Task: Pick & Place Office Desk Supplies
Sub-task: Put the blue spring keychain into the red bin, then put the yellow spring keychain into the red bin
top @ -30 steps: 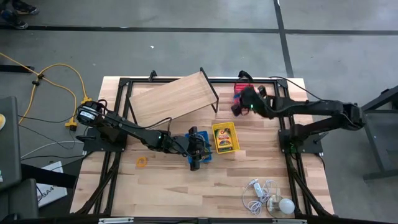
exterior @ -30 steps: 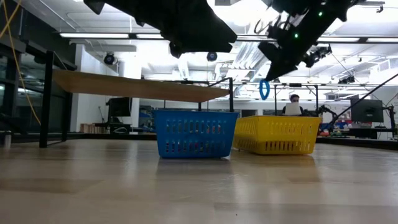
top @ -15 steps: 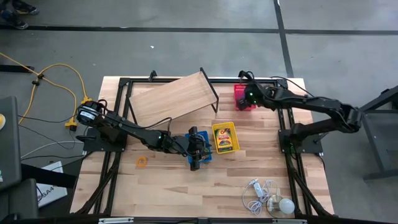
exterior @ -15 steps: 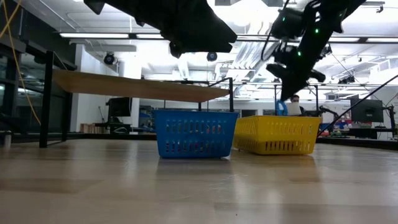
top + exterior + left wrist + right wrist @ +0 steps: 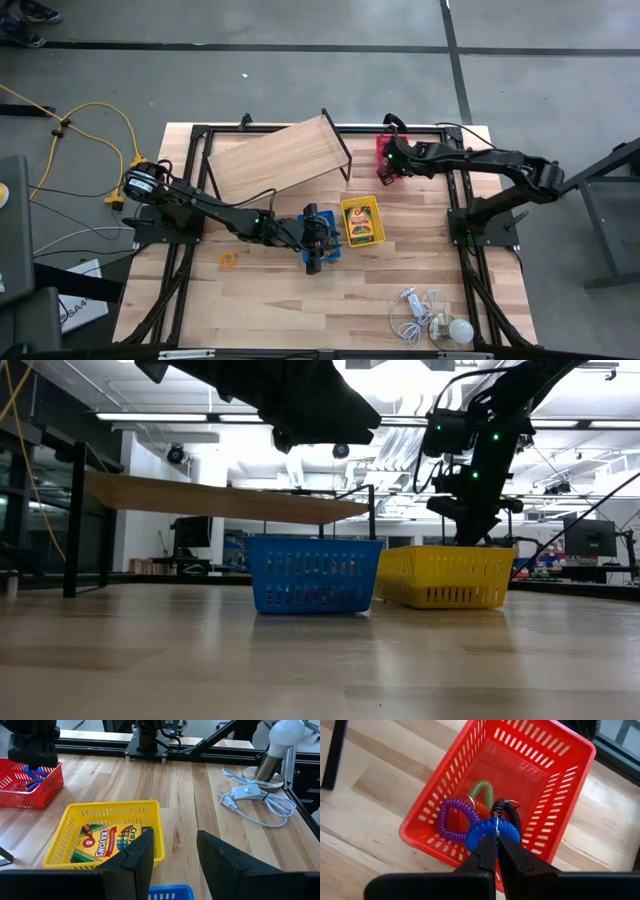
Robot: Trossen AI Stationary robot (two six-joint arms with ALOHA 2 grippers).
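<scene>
The right hand (image 5: 496, 845) pinches a blue loop (image 5: 492, 831) over the red basket (image 5: 555, 815).

The right wrist view looks into the red basket: purple (image 5: 455, 817), green (image 5: 482, 792) and black (image 5: 507, 812) loops lie inside, and the blue loop hangs at the tips of the hand's two fingers, which are pressed together on it. From above, the right hand (image 5: 385, 160) is over the red basket (image 5: 381, 158) at the far side of the table (image 5: 290, 300), beside the wooden board (image 5: 275, 158). In the low view the yellow basket (image 5: 445, 576) hides the red one. The left hand (image 5: 172, 852) is spread, holds nothing, and hangs over the blue basket (image 5: 313, 574). The left wrist view shows a crayon box (image 5: 112, 842) lying in the yellow basket (image 5: 65, 850). An orange loop (image 5: 228, 260) lies alone on the table. A white bulb (image 5: 458, 330) with its cord (image 5: 412, 312) sits near the front edge.
</scene>
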